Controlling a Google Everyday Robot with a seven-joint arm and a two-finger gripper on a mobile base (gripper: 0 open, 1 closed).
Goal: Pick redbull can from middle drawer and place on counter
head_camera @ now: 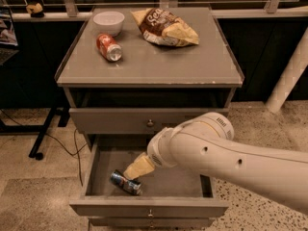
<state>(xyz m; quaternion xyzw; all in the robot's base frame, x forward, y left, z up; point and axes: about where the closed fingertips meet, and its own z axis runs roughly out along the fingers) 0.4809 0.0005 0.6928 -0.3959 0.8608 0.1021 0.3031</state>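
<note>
We are working on the pick: our gripper is sitting low in the open middle drawer, its tip at the redbull can, which is lying on its side front-left. We cannot tell whether it is grasping the can. The next move is calling for a secure hold, then a lift to the bench.

pincer in open middle drawer | at redbull can, lying flat

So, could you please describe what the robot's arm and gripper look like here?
The arm is a smooth, off-white tube with rounded joints, two small dark dots along its side and a grey ribbed marking on the elbow cap. No cables show. The gripper, in the middle drawer by the redbull can, is a tan, tapered piece.
</note>
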